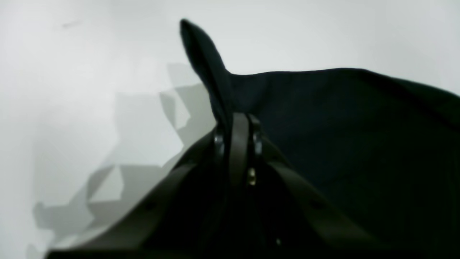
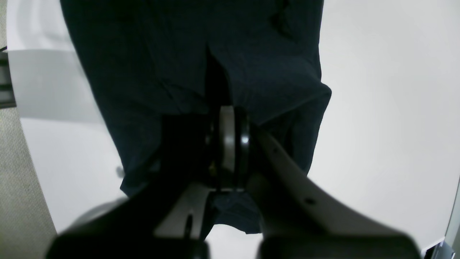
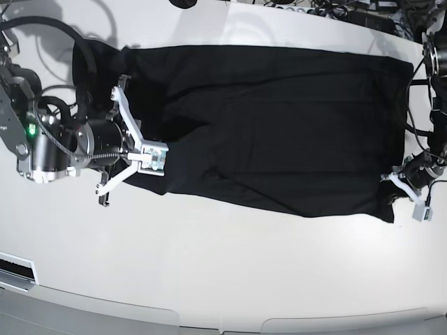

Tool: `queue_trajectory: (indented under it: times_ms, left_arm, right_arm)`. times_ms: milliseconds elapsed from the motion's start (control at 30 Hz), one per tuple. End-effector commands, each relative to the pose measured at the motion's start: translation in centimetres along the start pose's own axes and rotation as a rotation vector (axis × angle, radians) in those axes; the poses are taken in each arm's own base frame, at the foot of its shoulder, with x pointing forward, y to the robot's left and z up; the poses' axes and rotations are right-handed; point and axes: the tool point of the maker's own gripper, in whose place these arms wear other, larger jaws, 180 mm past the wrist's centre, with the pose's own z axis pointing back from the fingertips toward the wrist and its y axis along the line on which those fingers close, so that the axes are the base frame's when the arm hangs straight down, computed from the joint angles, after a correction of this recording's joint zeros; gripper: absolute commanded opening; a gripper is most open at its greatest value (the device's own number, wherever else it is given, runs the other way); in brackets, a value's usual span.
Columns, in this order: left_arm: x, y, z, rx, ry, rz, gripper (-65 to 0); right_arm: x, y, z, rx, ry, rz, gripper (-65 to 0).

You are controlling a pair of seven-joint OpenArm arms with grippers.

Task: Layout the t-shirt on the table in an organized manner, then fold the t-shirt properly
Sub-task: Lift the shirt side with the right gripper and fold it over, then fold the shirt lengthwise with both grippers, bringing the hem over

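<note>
The black t-shirt [image 3: 279, 125] lies spread wide across the white table [image 3: 223, 279], with its near edge slanting and uneven. My right gripper [image 3: 159, 162] sits at the shirt's near-left edge. In the right wrist view it [image 2: 230, 111] is shut, with dark t-shirt [image 2: 161, 54] fabric bunched at its tips. My left gripper [image 3: 391, 183] is at the shirt's near-right corner. In the left wrist view it [image 1: 238, 120] is shut on the t-shirt [image 1: 341, 126], and a pointed flap of cloth [image 1: 201, 54] stands up beyond the tips.
Cables [image 3: 335, 10] run along the table's far edge. The right arm's body [image 3: 49, 139] lies over the table's left side. The table's curved front edge [image 3: 209, 317] is near the bottom. Carpeted floor [image 2: 14, 180] shows beside the table in the right wrist view.
</note>
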Motion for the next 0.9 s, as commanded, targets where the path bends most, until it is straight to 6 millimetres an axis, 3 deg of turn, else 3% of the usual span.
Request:
queue_trajectory:
  times_ms: [0,267,467,700,867]
  left_arm:
    - [3.7,0.3,0.6,-0.005,-0.082,-0.037,-65.0]
    - [6.4,-5.0,1.4,-0.119,-0.093,-0.168,-65.0]
    - [4.0,-8.5,3.0,-0.185,-0.074,-0.262,-65.0]
    - [0.3,-8.0,4.0,-0.183,-0.002,-0.255,-65.0]
    - [0.1,-6.7,4.9,-0.158,0.028,-0.280,-65.0]
  right_arm:
    - [0.4,-1.1,0.8,-0.039,-0.013,0.004,-65.0]
    - [0.1,-3.3,1.0,-0.159,0.004,-0.046,-65.0]
    - [-0.1,-3.4,1.0,-0.173,0.006,-0.057,-65.0]
    - [-0.3,-3.3,1.0,-0.171,0.008,-0.067,-65.0]
    - [-0.7,-2.6,0.7,-0.154,0.014,-0.080,-65.0]
